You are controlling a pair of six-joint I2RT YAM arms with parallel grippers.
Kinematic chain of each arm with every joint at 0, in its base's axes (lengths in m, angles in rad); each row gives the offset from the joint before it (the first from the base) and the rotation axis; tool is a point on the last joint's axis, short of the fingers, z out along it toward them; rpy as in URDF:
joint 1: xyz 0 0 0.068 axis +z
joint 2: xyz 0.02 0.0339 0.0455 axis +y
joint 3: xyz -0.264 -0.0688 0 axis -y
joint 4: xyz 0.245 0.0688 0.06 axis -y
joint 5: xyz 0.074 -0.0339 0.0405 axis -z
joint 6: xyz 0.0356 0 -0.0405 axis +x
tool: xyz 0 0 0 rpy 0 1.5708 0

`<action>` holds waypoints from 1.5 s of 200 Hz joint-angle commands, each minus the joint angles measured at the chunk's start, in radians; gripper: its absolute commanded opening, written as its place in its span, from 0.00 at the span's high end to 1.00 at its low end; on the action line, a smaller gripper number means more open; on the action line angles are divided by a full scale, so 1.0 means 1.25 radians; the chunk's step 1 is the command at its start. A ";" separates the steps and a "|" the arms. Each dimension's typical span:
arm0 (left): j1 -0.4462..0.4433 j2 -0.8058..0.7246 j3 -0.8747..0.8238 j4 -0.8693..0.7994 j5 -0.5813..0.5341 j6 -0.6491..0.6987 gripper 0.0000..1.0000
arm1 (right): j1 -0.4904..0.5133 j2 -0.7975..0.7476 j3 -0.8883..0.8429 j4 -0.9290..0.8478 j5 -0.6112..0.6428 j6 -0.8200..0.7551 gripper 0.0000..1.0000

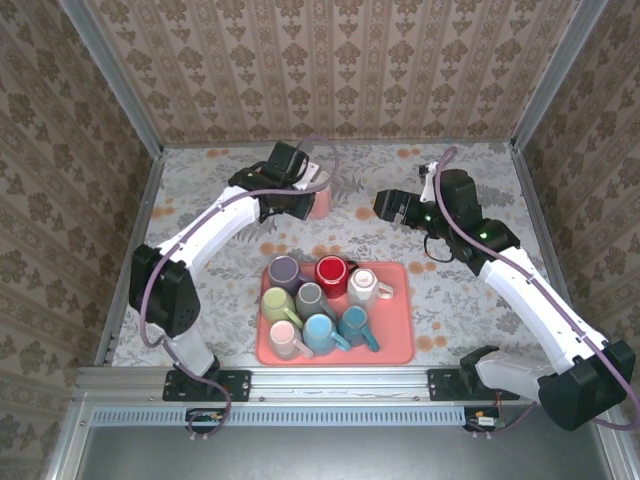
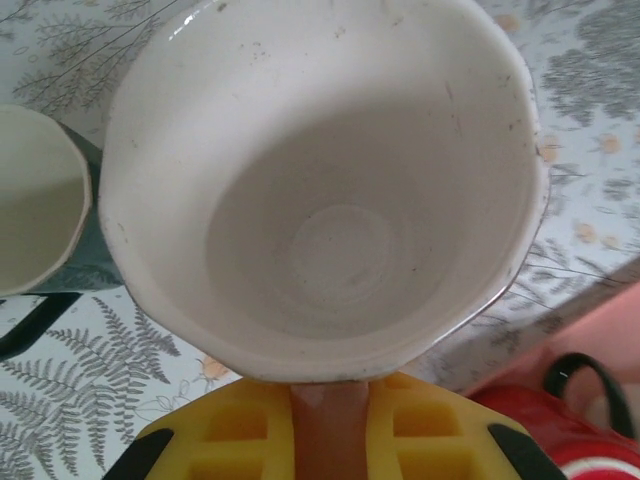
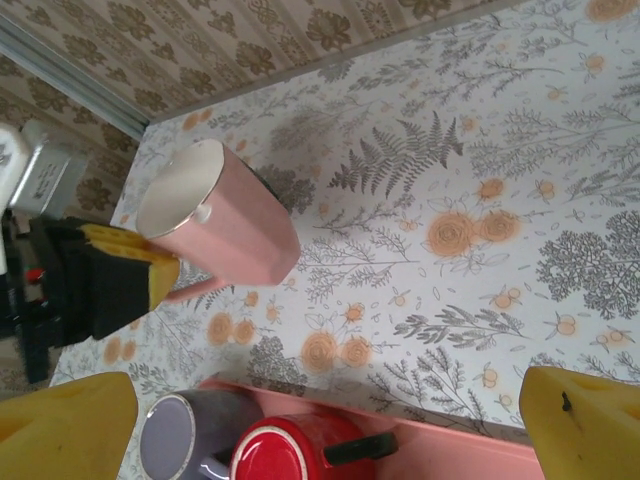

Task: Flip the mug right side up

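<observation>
Your left gripper [image 2: 330,425] is clamped on the handle of the pale pink ceramic mug with a white inside [image 2: 330,200]. The yellow fingers [image 2: 240,435] pinch that handle from both sides, and the mug's mouth opens straight ahead of them, toward the wrist camera. Your right gripper [image 1: 385,205] stands spread wide with nothing in it, off to the mug's side and well apart from it.

The step looks like the set-down. Judge it done only when the base sits flat on the fern-and-flower tablecloth [image 3: 450,150]. Level the rim first, lower gently, then part the fingers just enough to free the handle. Draw back along the handle's line, so you do not drag the mug over.

The left wrist view gives you the empty interior and the grip, but not the base. The right wrist view shows the mug's side wall and its lean, with its bottom still well above the cloth. It does not touch yet. The top view shows that the mug is on the far side of the pink plastic tray [image 1: 400,350] of other mugs.
</observation>
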State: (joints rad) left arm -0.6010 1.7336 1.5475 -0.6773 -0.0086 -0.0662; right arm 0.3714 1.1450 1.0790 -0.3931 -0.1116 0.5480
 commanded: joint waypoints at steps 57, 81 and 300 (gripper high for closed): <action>0.006 0.068 -0.030 0.275 -0.144 0.014 1.00 | 0.000 -0.017 -0.029 0.019 0.006 -0.014 0.01; 0.017 0.106 -0.021 0.291 -0.141 -0.001 1.00 | 0.001 -0.010 -0.031 0.022 0.005 -0.011 0.01; 0.034 0.106 -0.107 0.304 -0.156 -0.034 0.55 | -0.001 -0.022 -0.020 -0.002 -0.012 -0.026 0.01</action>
State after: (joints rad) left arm -0.5556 1.9369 1.4372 -0.3084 -0.1902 -0.1116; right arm 0.3710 1.1450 1.0515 -0.3904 -0.1120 0.5438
